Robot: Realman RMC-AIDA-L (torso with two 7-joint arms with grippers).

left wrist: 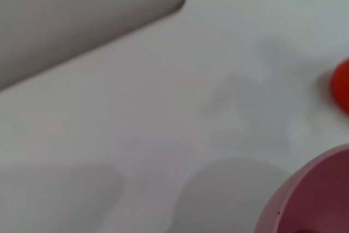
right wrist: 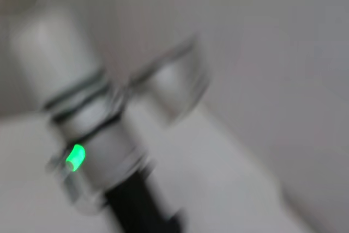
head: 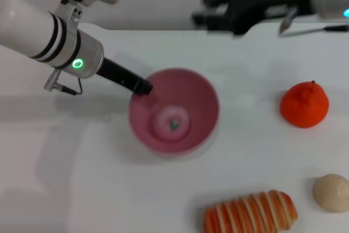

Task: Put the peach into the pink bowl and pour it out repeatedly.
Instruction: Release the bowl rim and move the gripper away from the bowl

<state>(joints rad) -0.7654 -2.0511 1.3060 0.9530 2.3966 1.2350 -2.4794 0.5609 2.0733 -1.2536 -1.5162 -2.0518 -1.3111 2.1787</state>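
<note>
The pink bowl [head: 174, 110] is held upright just above the white table, at the centre of the head view. The peach [head: 171, 123] lies inside it, pale pink with a green leaf mark. My left gripper [head: 143, 87] reaches down from the left, and its black fingers close on the bowl's far-left rim. A part of the bowl's rim [left wrist: 316, 195] also shows in the left wrist view. My right gripper [head: 210, 10] hovers high at the back, beyond the bowl, open and empty.
A bright orange fruit [head: 304, 105] sits right of the bowl and also shows in the left wrist view [left wrist: 342, 87]. A striped orange bread [head: 251, 213] lies at the front. A beige lump [head: 331, 192] sits front right. The right wrist view shows my left arm [right wrist: 82, 151].
</note>
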